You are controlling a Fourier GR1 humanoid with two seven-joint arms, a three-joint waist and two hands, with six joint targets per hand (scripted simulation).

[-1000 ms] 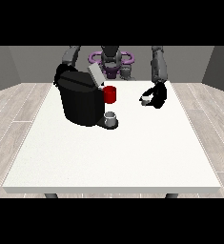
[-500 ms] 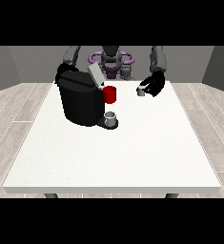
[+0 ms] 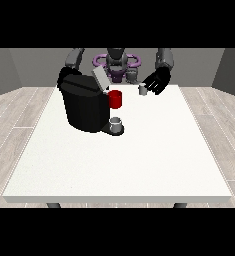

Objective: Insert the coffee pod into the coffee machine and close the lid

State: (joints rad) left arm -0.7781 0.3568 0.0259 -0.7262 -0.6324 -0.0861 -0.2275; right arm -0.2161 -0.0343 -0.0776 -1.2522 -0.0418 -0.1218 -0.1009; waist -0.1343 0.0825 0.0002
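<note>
Hand [image 3: 158, 81] w/ pod [image 3: 143, 89] moved up.

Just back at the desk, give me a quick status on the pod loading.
Hand at view's right raised, fingers around coffee pod. Other hand hidden behind coffee machine. Lid open. Path clear.
</note>
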